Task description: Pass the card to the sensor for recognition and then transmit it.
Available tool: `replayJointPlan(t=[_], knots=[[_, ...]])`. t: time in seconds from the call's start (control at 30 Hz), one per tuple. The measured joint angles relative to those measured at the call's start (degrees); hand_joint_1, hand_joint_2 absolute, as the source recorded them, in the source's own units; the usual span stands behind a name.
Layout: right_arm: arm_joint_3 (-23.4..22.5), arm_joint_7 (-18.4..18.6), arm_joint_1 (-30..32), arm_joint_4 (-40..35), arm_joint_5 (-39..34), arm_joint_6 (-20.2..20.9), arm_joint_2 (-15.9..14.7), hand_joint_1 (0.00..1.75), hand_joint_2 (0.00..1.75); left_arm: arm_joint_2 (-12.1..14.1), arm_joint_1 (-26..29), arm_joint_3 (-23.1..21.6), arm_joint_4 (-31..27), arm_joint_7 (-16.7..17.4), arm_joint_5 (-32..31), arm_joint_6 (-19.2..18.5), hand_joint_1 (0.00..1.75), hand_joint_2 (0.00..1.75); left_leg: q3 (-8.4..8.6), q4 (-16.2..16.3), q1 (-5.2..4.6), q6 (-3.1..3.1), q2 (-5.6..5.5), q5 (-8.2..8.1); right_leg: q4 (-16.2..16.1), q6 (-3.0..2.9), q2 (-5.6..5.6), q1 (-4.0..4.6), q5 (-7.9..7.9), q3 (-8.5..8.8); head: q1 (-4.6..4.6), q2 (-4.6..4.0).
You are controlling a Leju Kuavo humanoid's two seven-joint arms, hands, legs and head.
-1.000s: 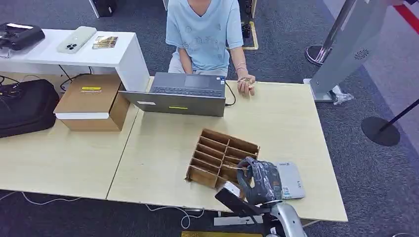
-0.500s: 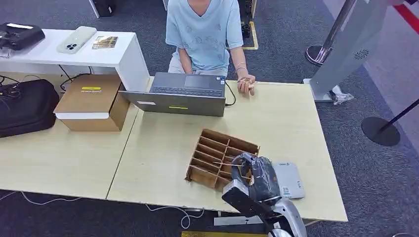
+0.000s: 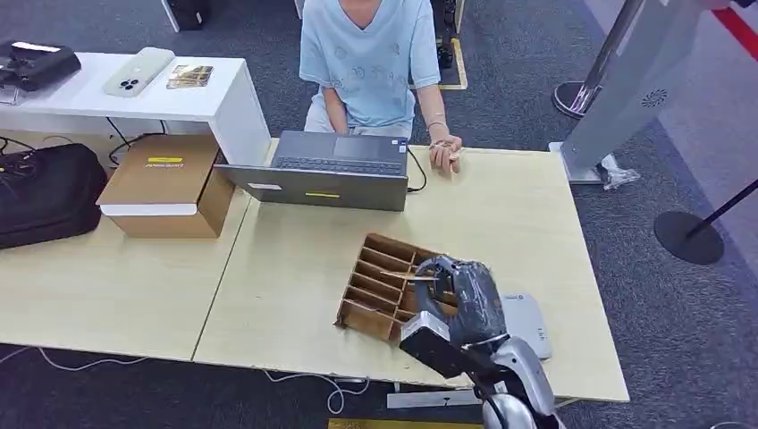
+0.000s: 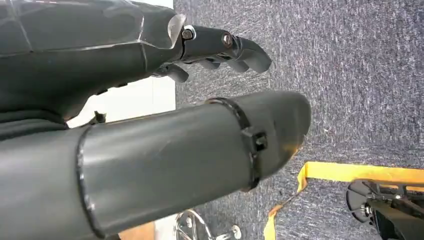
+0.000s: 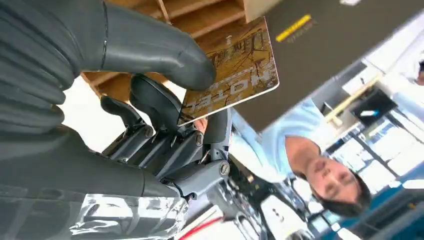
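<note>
We saw our right hand (image 3: 460, 299) over the wooden divider box (image 3: 384, 284), just beside the grey sensor (image 3: 526, 323) on the light wood table (image 3: 501, 214). The hand pinched a motel card (image 5: 232, 75) between the thick thumb (image 5: 150, 47) and the dark fingers (image 5: 155, 102). In the right wrist view the card was brown and gold, with the word MOTEL on it. It stuck out past the fingertips, with the box's slots right behind it. In the head view we saw the card (image 3: 404, 276) edge-on as a thin line. It stood nearly upright, with its long side going across the box and its free end pointing toward our left side.

Our left hand (image 4: 150, 100) hung over grey carpet (image 4: 350, 75). It held nothing. Its dark fingers (image 4: 235, 47) curled a little and sat apart from the thumb.

Past the box, a grey laptop (image 3: 335, 170) sat at the far edge of the table. A person in a light blue shirt (image 3: 366, 58) sat behind it, with one hand (image 3: 444, 154) resting on the table beside the laptop. A brown cardboard box (image 3: 170, 183) and a black bag (image 3: 45, 192) sat on the table to our left. A white shelf (image 3: 134, 94) behind them held a phone (image 3: 138, 70).
</note>
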Motion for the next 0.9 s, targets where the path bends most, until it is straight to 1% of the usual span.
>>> replayJointPlan(t=[0.1,0.23,0.47,0.7,0.9], knots=[[0.2,0.2,-1.7,0.0,1.5,-0.5,-0.1,1.75,1.75,0.0,0.0,-0.1,0.0,-0.5,-0.3,-0.1,0.00,0.00,-0.01,0.0,0.00,0.00,0.00,0.00,0.0,0.00,0.00,0.00,0.00,0.00,0.00,0.00],[0.7,0.9,-5.7,0.6,4.0,-1.2,-0.2,1.75,1.75,0.0,0.0,-0.6,0.0,-0.7,-0.9,-0.3,0.00,0.00,0.01,0.0,0.00,0.01,0.01,0.03,0.0,-0.01,0.01,0.00,0.02,0.00,0.00,0.00],[1.0,1.5,-12.3,3.0,4.8,-1.2,-0.2,1.75,1.75,0.0,0.0,-0.8,0.0,-0.9,-1.2,-0.7,0.00,0.00,0.01,0.0,0.00,-0.01,0.01,0.05,0.0,-0.01,0.01,0.00,0.03,0.01,0.00,0.00],[1.4,2.1,-19.0,6.1,4.7,1.1,-0.1,1.75,1.75,0.0,0.0,-0.8,0.0,-0.8,-1.3,-0.7,0.00,0.00,0.00,0.0,0.00,-0.02,0.00,0.06,0.0,-0.01,0.00,0.00,0.03,0.01,0.00,0.00],[1.9,2.5,-25.1,10.9,4.6,2.8,0.3,1.75,1.75,0.0,-0.1,-0.8,0.0,-0.8,-1.4,-0.8,0.00,0.00,0.00,0.0,0.00,-0.01,0.00,0.08,0.1,-0.01,0.00,0.00,0.04,0.01,0.00,0.00]])
